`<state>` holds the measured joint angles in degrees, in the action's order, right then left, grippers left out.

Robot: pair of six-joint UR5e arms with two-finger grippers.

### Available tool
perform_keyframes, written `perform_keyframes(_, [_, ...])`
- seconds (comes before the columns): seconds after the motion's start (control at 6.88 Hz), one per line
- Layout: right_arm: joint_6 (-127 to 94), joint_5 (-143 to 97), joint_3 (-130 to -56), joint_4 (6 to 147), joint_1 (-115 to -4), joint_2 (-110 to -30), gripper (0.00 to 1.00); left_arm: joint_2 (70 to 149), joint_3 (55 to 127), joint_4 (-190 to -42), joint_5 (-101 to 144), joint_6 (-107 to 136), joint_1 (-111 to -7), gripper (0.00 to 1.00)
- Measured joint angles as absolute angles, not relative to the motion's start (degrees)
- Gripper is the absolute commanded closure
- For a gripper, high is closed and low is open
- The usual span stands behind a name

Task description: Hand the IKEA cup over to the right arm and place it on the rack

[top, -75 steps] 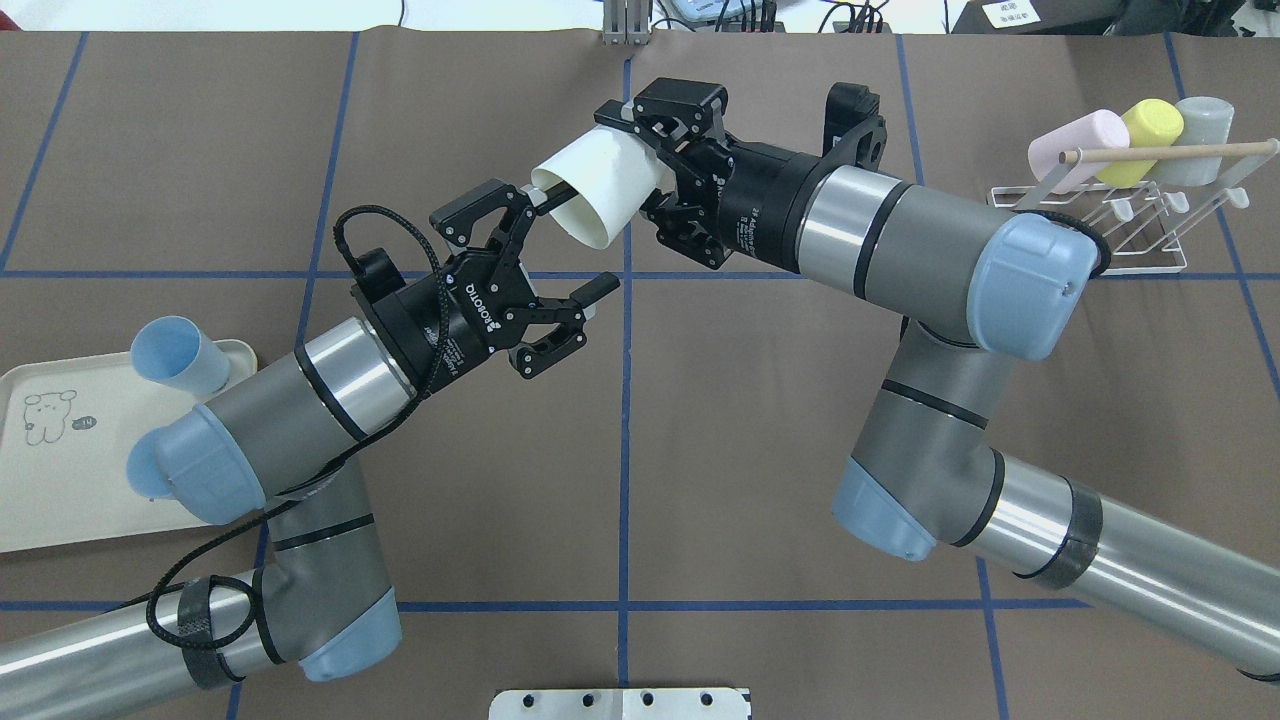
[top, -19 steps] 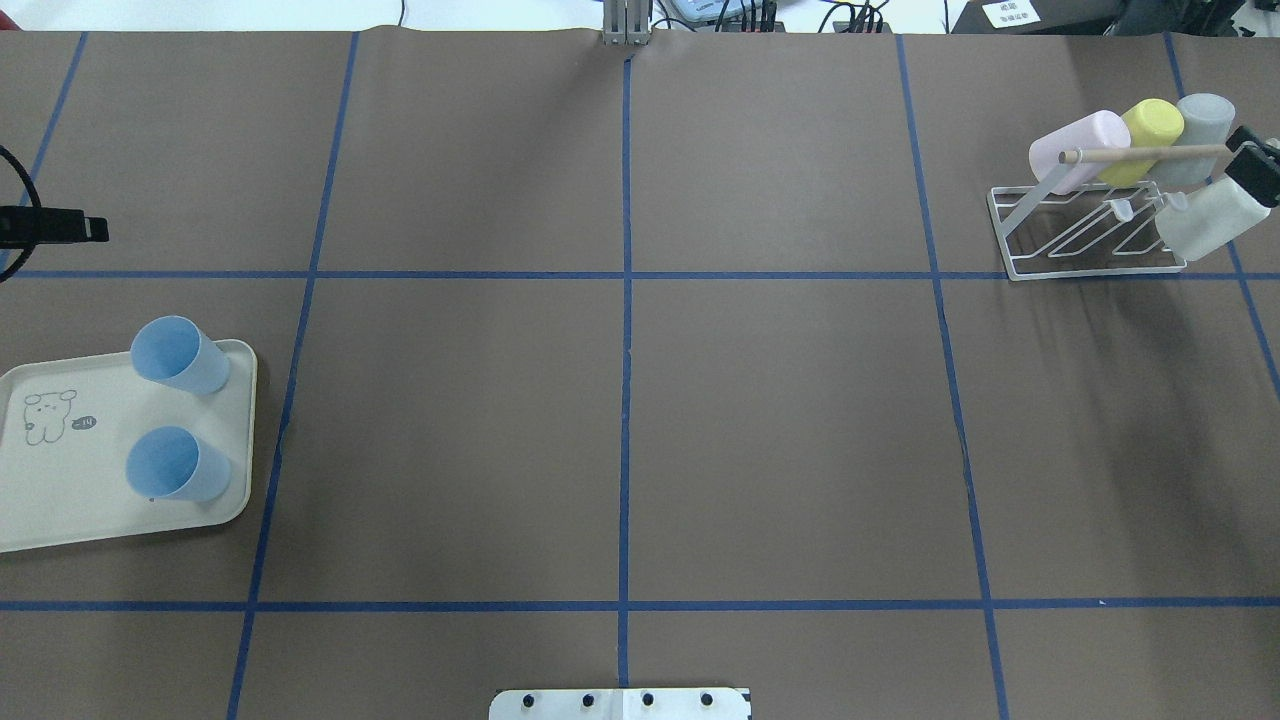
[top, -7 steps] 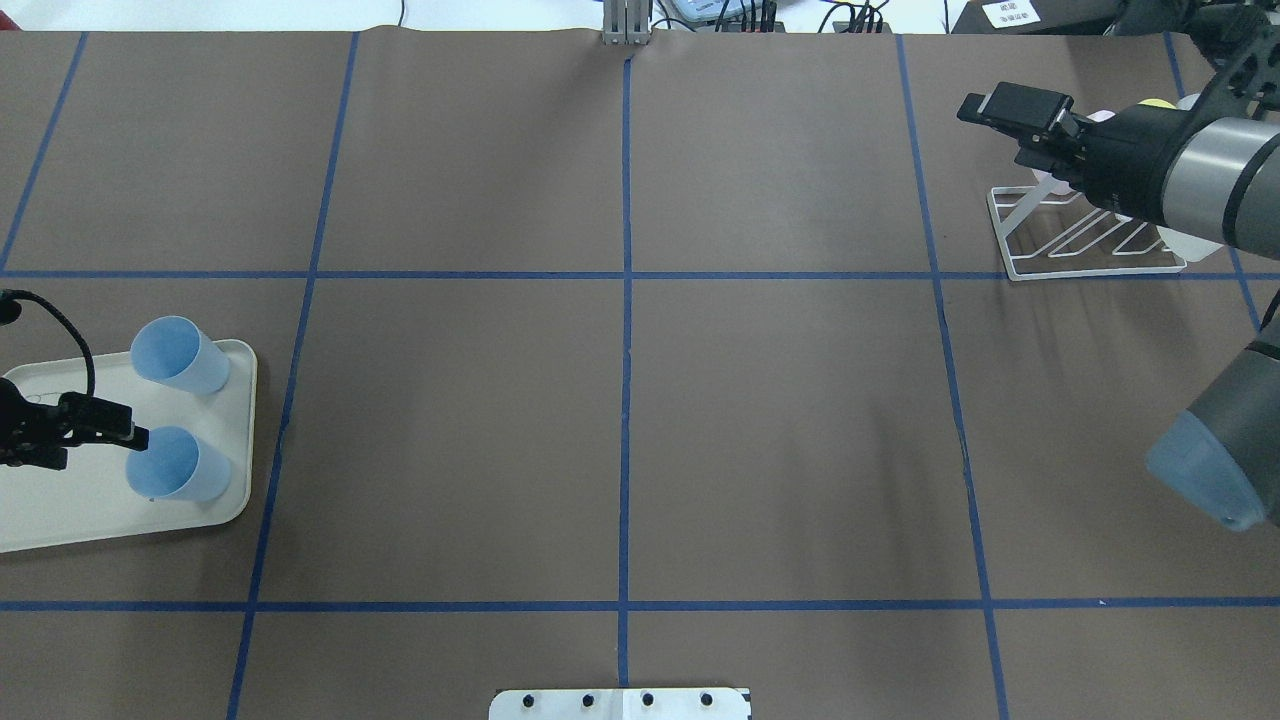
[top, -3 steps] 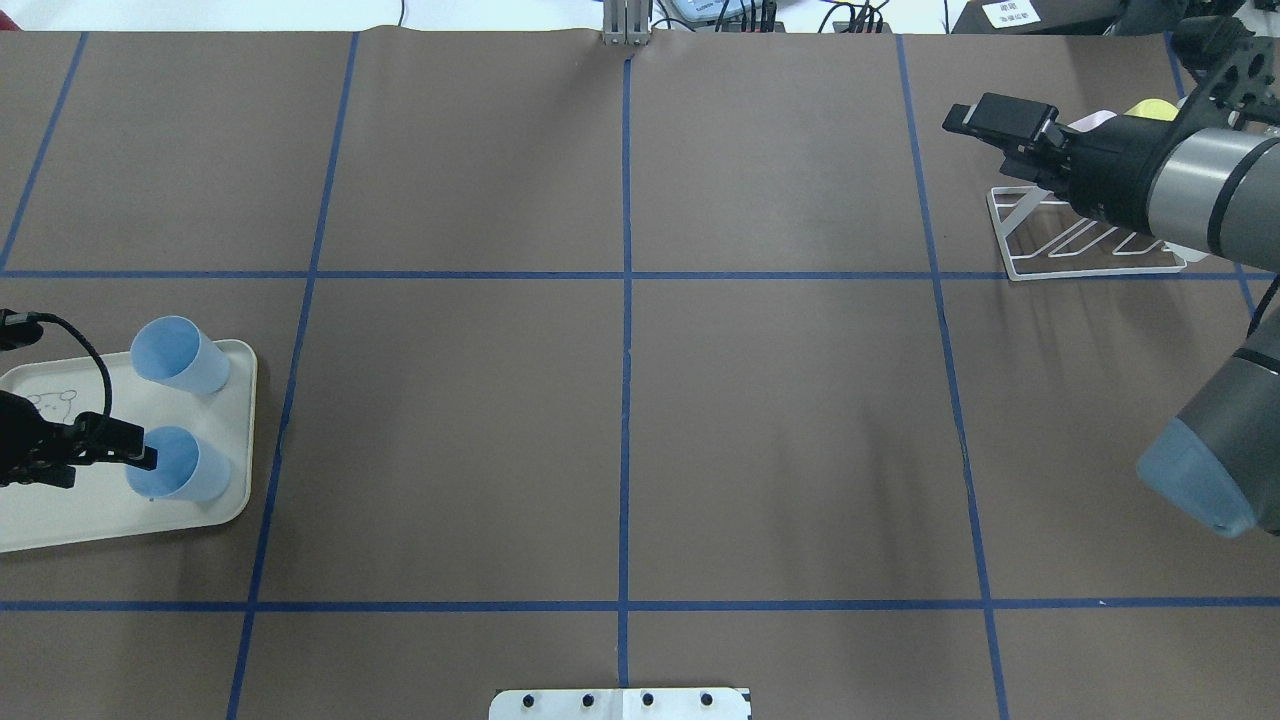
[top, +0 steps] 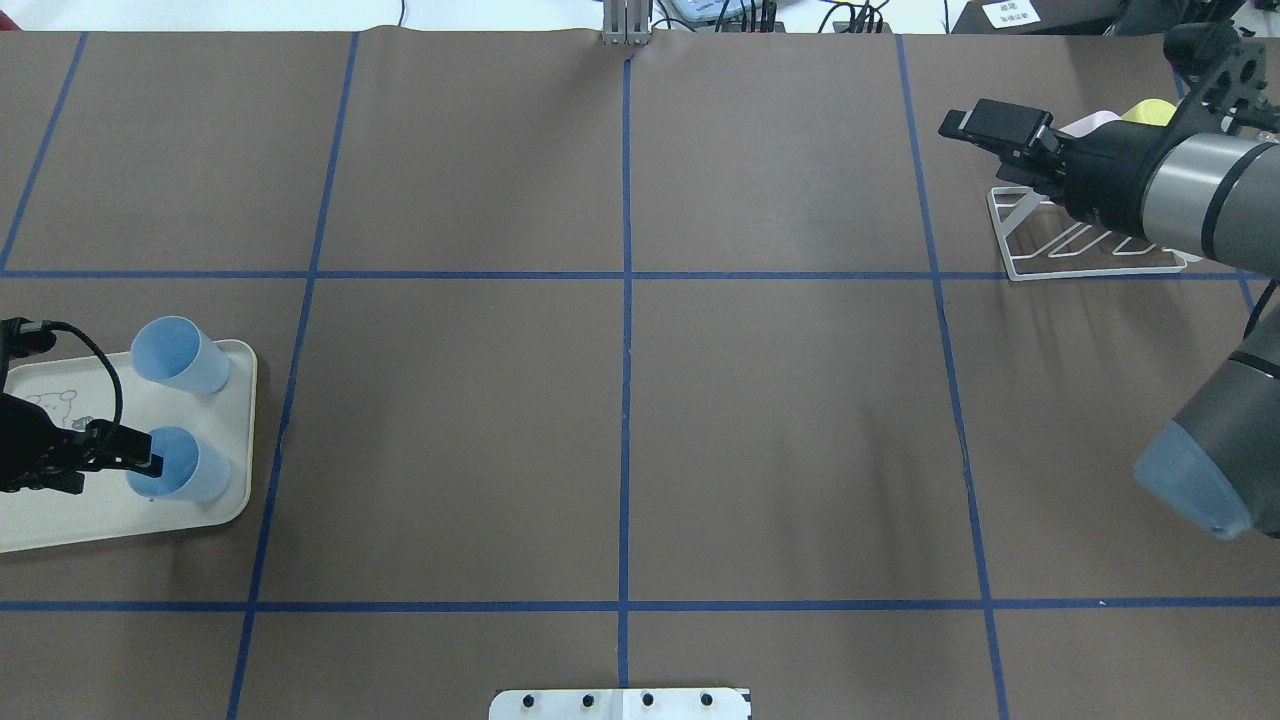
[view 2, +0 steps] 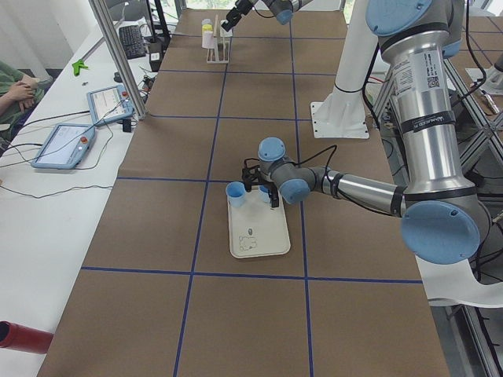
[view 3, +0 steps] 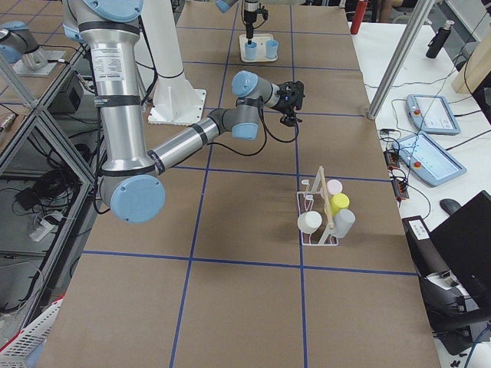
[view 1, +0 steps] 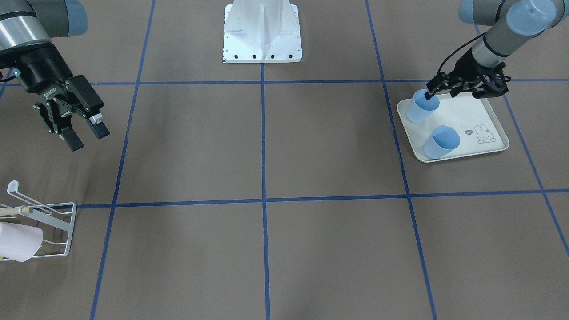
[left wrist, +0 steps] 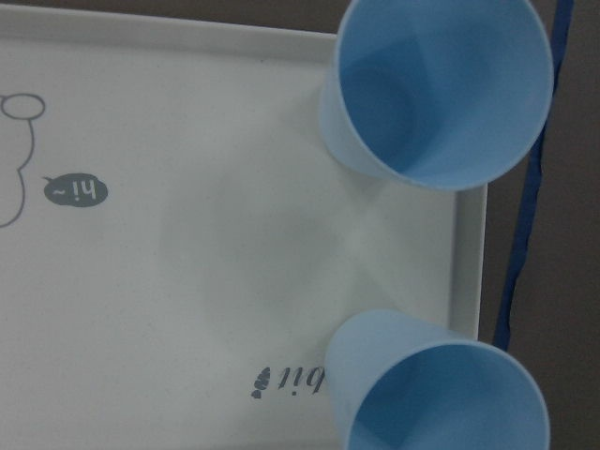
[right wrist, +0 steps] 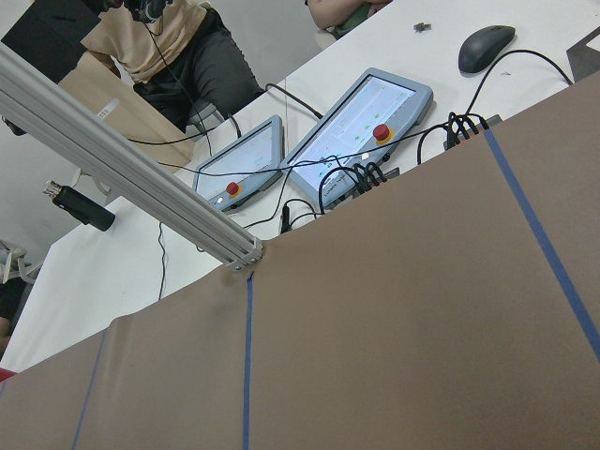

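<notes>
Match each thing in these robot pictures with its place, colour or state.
Column one:
1. left end effector
2. right end effector
3. pink cup
4. tray

Column two:
a. cream, with a rabbit drawing
b. resting on the white rack
c. empty, raised, near that rack
d. at the rim of a blue cup

Pairs: 1-d, 2-c, 3-b, 4-a.

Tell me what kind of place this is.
Probably a robotics lab workcell: a left arm and right arm mounted at a table taped into a blue grid, with teach pendants on a side bench.
</notes>
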<state>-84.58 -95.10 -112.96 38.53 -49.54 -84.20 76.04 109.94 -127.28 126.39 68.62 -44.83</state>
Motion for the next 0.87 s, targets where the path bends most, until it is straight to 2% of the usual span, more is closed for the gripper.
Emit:
perform_keyframes(0.44, [-84.6, -95.1, -112.7, 38.5, -49.4, -84.2, 0.00, 76.7, 109.4, -127.3, 126.4, 68.6, -44.0, 0.51])
perform_keyframes(0.58, [-84.5, -95.2, -112.7, 38.5, -49.4, -84.2, 0.00, 76.9, 109.2, -127.3, 126.4, 68.6, -43.8, 0.64])
perform_keyframes(0.73, [-84.5, -95.2, -112.6, 38.5, -49.3, -84.2, 0.00, 77.1, 108.8, -127.3, 126.4, 68.6, -43.7, 0.88])
perform_keyframes(0.87, [-84.5, -95.2, -112.5, 38.5, -49.3, -84.2, 0.00, 77.2, 108.5, -127.3, 126.4, 68.6, -43.7, 1.00])
